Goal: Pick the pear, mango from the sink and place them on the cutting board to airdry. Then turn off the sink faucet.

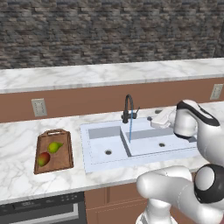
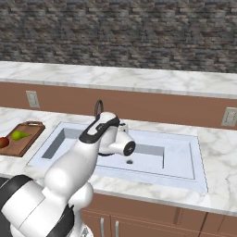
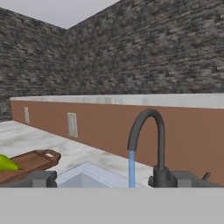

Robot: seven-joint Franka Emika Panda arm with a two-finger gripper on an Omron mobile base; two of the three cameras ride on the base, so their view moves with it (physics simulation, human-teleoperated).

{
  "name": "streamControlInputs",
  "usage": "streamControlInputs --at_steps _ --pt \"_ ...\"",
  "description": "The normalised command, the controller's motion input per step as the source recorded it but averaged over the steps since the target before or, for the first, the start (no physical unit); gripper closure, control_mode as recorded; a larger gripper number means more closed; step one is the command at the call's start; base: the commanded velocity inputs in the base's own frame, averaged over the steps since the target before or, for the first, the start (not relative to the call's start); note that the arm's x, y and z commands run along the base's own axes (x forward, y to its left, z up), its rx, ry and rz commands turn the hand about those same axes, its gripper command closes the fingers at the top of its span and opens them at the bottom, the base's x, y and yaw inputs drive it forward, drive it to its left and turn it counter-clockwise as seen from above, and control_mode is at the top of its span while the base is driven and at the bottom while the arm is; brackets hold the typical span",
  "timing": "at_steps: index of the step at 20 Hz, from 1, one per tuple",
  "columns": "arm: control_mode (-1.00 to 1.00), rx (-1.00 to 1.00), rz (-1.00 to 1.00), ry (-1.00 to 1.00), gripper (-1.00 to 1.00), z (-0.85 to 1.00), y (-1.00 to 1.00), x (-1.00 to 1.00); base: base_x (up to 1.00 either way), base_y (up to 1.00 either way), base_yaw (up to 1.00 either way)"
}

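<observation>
Left base view first: we've got the cutting board sitting at the lower left of the frame with both fruits on it, the pear above and the mango below it, near each other. The sink fills the middle, and the sink faucet at its back edge has a thin blue stream running down onto the divider. The arm's wrist sits at the right, over the right basin.

Right base view: the board is at the far left edge with the pear and a sliver of mango. The arm covers most of the faucet.

Hand view: the faucet is right of centre, water pouring. The gripper tips poke up at the bottom on both sides of the stream, so the jaws are spread wide with nothing in them.
</observation>
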Motion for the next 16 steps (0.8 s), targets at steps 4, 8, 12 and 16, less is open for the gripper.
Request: streamControlInputs --at_steps 4,8,12,16 --pt "-1.00 0.00 0.00 0.00 -1.00 0.00 0.00 0.16 0.00 0.00 0.00" --pt "-1.00 0.00 0.00 0.00 -1.00 -0.01 0.00 0.20 0.00 0.00 0.00" --pt "-1.00 0.00 0.00 0.00 -1.00 -0.07 0.00 0.22 0.00 0.00 0.00" --pt "-1.00 0.00 0.00 0.00 -1.00 -0.10 0.00 0.22 0.00 0.00 0.00"
